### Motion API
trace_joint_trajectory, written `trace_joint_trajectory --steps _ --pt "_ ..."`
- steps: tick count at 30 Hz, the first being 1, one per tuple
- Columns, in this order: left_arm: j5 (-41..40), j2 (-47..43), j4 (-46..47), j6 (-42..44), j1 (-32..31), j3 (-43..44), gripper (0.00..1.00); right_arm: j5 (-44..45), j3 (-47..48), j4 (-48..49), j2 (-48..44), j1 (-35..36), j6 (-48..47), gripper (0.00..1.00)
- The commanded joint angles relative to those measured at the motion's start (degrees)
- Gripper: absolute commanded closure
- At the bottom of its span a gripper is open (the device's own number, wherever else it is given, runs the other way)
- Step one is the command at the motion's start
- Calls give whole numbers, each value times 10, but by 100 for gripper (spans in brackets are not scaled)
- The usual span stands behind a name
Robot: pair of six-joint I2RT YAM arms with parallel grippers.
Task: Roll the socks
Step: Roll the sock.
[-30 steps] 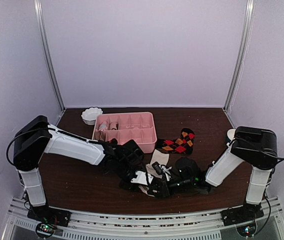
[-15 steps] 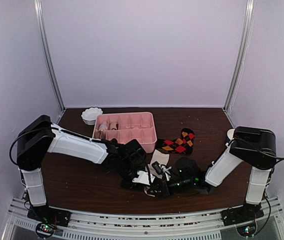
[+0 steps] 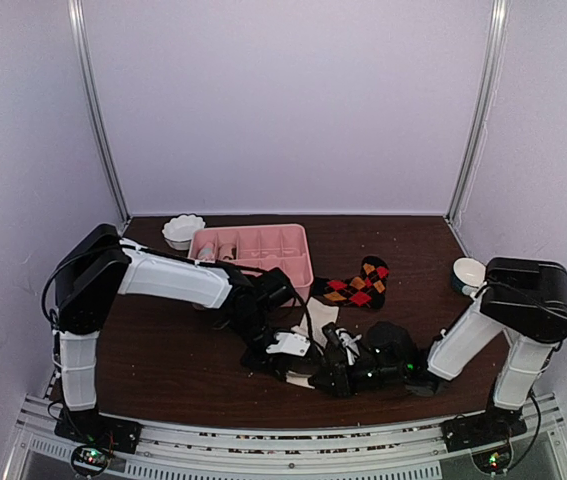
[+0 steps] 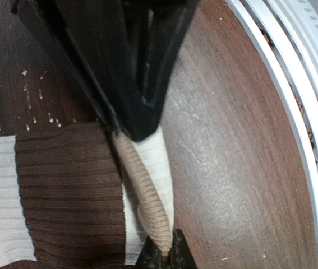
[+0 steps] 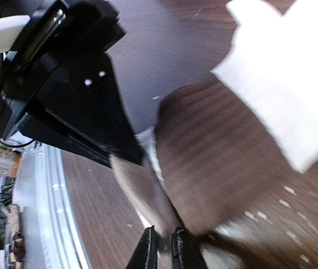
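Observation:
A cream-white sock with brown patches lies at the table's front middle. In the left wrist view its tan cuff edge is stretched between both grippers. My left gripper is shut on one end of that edge. My right gripper is starting to open on the other end, with the brown patch beside it. In the top view the left gripper and right gripper meet low over the sock. A black argyle sock lies flat behind them.
A pink compartment tray stands at the back left with a small white bowl beside it. A white cup stands at the right. The metal rail of the table's front edge runs close to the grippers.
The left arm's elbow has swung back and its gripper has stayed in place. The right arm has shifted right, uncovering the white cup. The sock's near edge stays pinched.

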Motion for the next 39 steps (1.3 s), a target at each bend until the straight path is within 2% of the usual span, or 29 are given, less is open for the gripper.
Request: trace_joint_trajectory --steps 1,6,8,10,12,14,16,18,20,21,24,25,27,30,33,37,39 --pt "27 27 -97 -18 7 17 100 138 -50 -130 -47 8 -42 88" --pt "46 52 -122 -49 10 49 100 188 -45 -189 -93 28 -74 87" --pt "54 60 -135 -60 12 63 100 218 -62 -181 -111 36 -75 88" --pt "57 71 -152 -71 15 77 100 312 -73 -203 -153 61 -85 90" --pt "71 83 -170 -78 20 91 100 462 -61 -297 -223 119 -87 89" --pt "89 96 -186 -83 28 101 100 567 -46 -368 -262 144 -73 83" --pt "100 108 -197 -91 35 111 100 639 -38 -411 -278 145 -47 71" --pt "108 119 -209 -97 40 123 100 681 -38 -438 -290 142 -28 67" --pt "115 129 -215 -112 45 133 100 698 -48 -442 -310 139 -20 62" --pt "117 135 -220 -117 48 139 100 703 -55 -447 -318 137 -11 55" --pt "121 157 -239 -130 53 161 100 691 -90 -446 -336 128 8 4" --pt "120 163 -245 -133 54 168 100 671 -100 -431 -342 124 -10 0" --pt "113 175 -260 -139 55 187 100 644 -104 -412 -359 129 -61 0" --pt "102 192 -278 -152 55 211 100 653 -85 -433 -378 155 -110 0" --pt "95 220 -323 -156 55 253 100 613 -70 -409 -378 175 -187 0" --pt "86 252 -362 -162 55 291 100 579 -72 -293 -327 256 -364 0" --pt "80 260 -374 -166 54 304 100 538 -52 -271 -290 270 -425 3"
